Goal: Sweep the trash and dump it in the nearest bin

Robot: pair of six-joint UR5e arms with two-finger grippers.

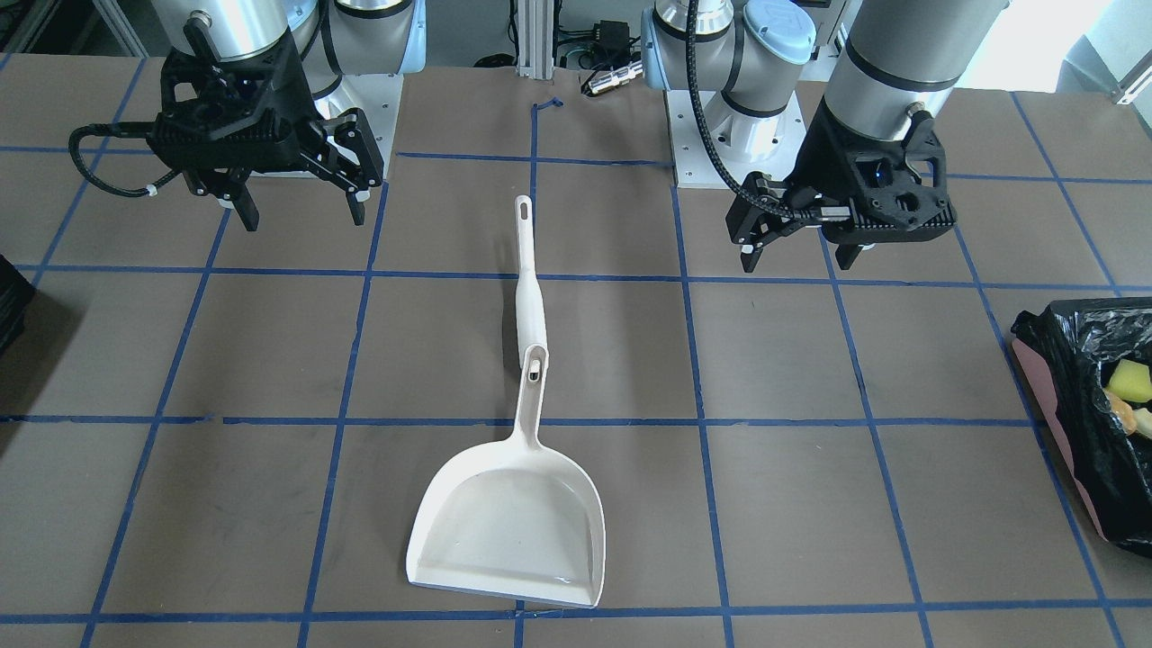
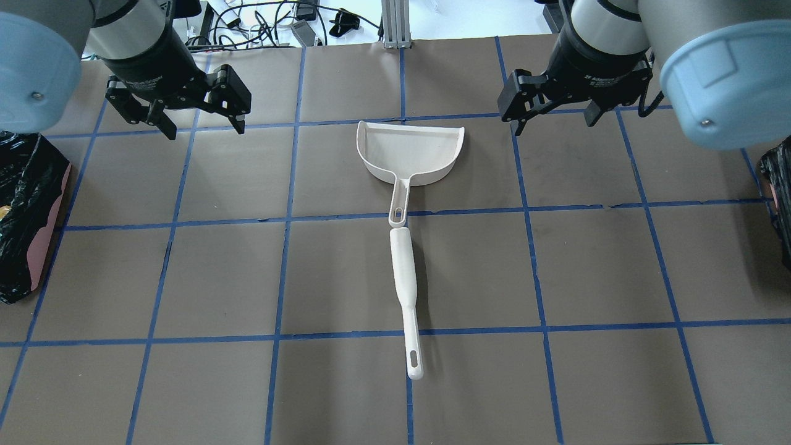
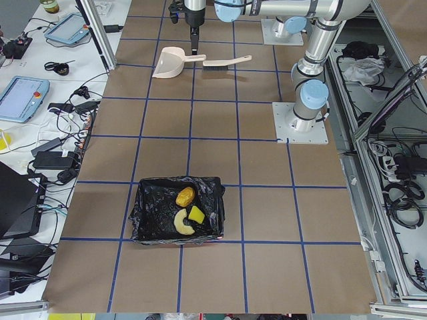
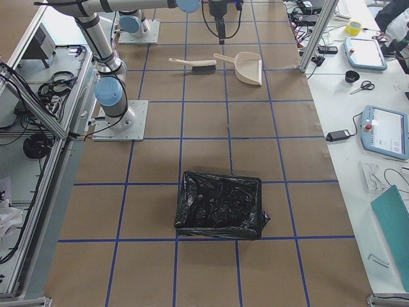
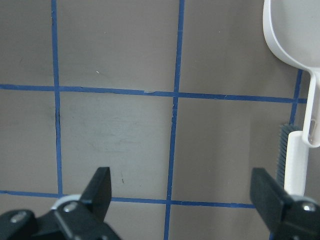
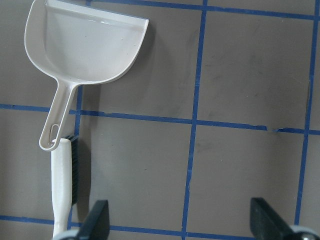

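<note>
A white dustpan [image 1: 513, 531] lies at the table's middle, empty, with a white brush [image 1: 529, 297] lying end to end with its handle. They also show in the overhead view as dustpan [image 2: 411, 151] and brush [image 2: 405, 278]. The bin [image 1: 1080, 423], pinkish-sided with a black bag, stands at the table's end on my left side and holds yellow scraps [image 1: 1129, 385]. My left gripper [image 2: 204, 131] is open and empty, hovering left of the dustpan. My right gripper [image 2: 555, 123] is open and empty, hovering right of it. No loose trash shows on the table.
A second black-bagged bin [image 2: 780, 204] stands at the table's end on my right side. The brown table top [image 2: 185, 278] carries a grid of blue tape. Cables and tablets lie beyond the far edge [image 3: 40, 100].
</note>
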